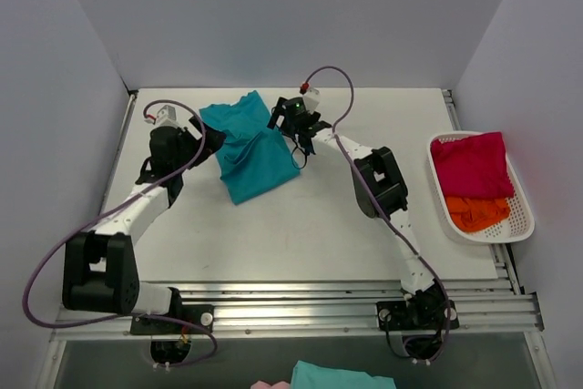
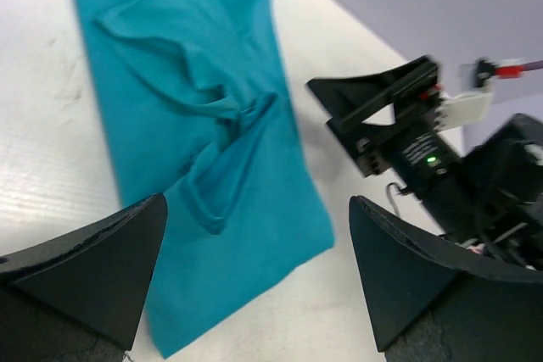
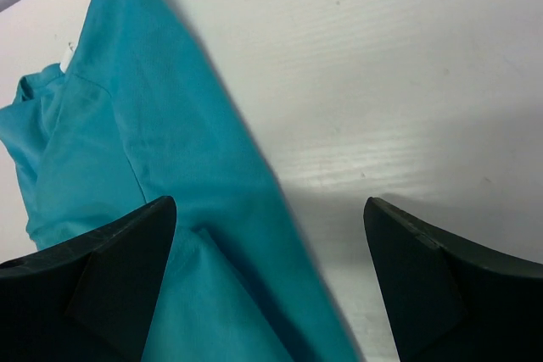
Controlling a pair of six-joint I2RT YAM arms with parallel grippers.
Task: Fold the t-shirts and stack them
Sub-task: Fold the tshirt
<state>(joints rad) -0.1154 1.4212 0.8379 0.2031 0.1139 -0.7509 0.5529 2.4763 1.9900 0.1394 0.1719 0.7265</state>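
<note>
I see my white-and-black left arm and right arm stretched forward, elbows bent. The black two-finger left gripper points down, jaws spread wide. The black two-finger right gripper (just beyond that claw, to its right) gapes equally.

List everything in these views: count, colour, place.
Teal t-shirt: one, teal-blue, rumpled on the table's far part, between the two hands.
Crimson t-shirt: one, crimson-pink, in the basket's far end.
Orange t-shirt: one, orange, in the basket's near end.
Basket: one, white, slatted, at the table's right edge.
Table: one, white.
Teal cloth: one, cut off by the top view's bottom edge.
Left hand: one, black, open above the teal t-shirt.
Right hand: one, black, open above its edge.
</note>
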